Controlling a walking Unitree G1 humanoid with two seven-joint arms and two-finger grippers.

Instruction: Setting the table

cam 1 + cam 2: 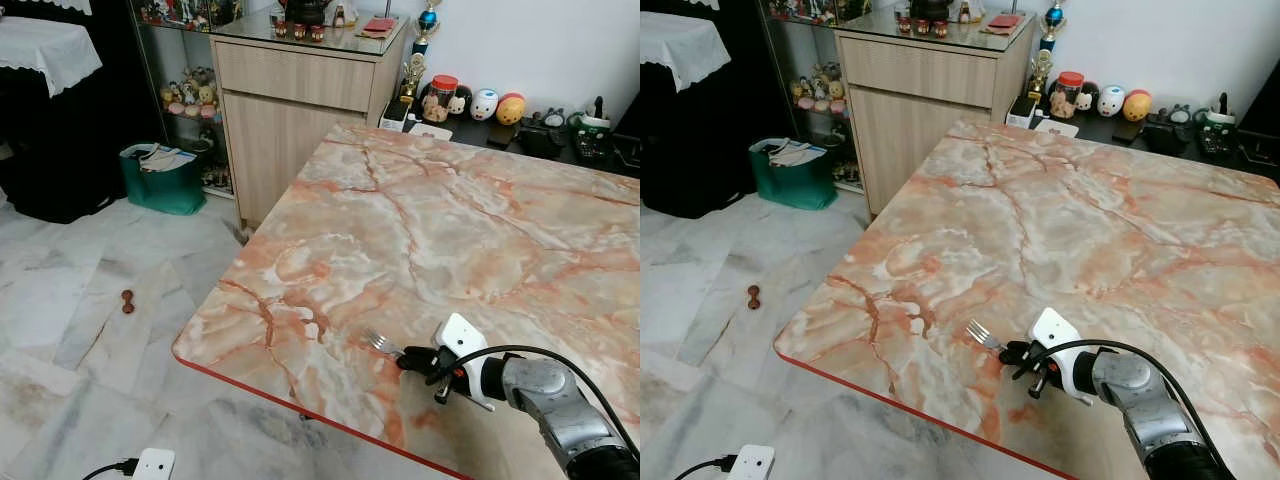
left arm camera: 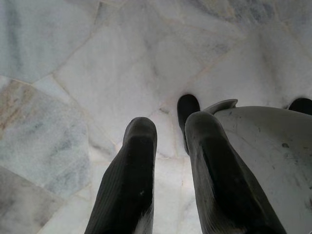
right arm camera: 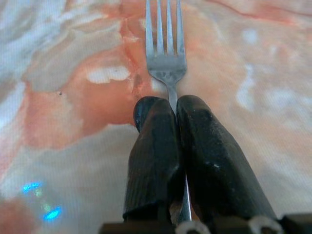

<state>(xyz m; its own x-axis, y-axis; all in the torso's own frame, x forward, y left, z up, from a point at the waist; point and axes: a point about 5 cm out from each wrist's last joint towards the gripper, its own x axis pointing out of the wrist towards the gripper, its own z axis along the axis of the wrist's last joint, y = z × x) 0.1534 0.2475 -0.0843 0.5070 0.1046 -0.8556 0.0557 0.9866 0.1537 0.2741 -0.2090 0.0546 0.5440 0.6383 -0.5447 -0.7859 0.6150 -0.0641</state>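
Your right gripper (image 3: pixel 176 105) has its jaws pinched tight on the fork (image 3: pixel 165 53), gripping the neck just behind the head, so the tines (image 1: pixel 379 342) stick straight out ahead of the fingertips and the handle runs back between the fingers (image 3: pixel 151 156) toward the wrist. The fork's long axis lies in line with the gripper, pointing away from your right arm (image 1: pixel 560 400) toward the robot's left and slightly away from it. It sits low over the bench (image 1: pixel 450 220), near the edge closest to you; you cannot tell from these views whether the tines touch the marble or hang just above it. The stretch of bench in view around the fork carries no plate or other setting, so any spot here is open for laying it down. The coming move looks like a carry and turn: keep hold of the fork and bring it farther in over the bench, away from the near edge, turning it to point more away from you. Watch that near edge, since a nudge could tip the fork off. Your left gripper (image 2: pixel 168 165) hangs idle over the floor (image 2: pixel 73 73), its jaws narrowly apart and holding nothing.
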